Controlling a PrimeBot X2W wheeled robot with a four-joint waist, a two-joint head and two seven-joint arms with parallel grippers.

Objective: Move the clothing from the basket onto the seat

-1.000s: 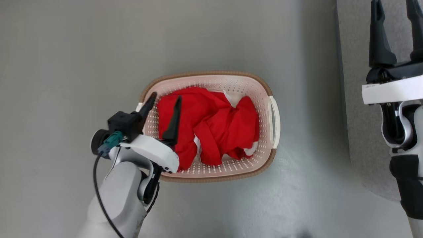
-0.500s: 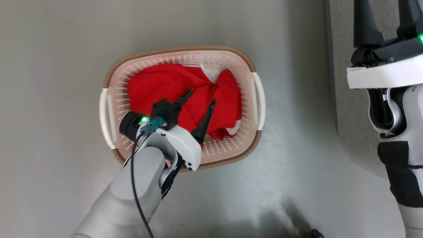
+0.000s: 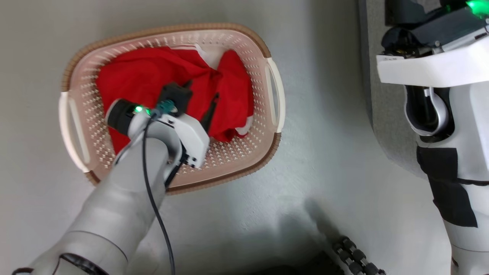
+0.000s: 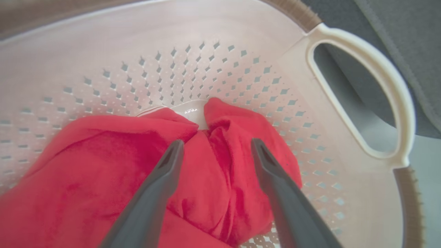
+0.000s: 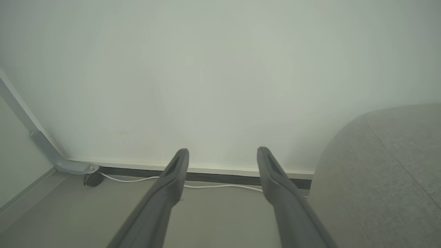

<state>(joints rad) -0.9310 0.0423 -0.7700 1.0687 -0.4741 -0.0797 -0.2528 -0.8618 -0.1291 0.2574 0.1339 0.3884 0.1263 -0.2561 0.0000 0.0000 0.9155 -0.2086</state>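
Left gripper point(image 3: 202, 89) has dropped into the basket point(image 3: 229, 152), its 2 fingers apart over the clothing point(image 3: 145, 72); right gripper point(image 5: 223, 151) likewise spread, empty.

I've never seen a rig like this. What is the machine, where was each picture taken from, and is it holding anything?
It is a wheeled robot with two arms, each ending in a two-fingered gripper. One picture looks down from its head; the other two look out from each wrist. A cream basket stands on the floor with red clothing in it. The left gripper reaches into the basket, open, over the clothing, holding nothing. The right gripper is open and empty, pointing at a wall beside the grey seat.
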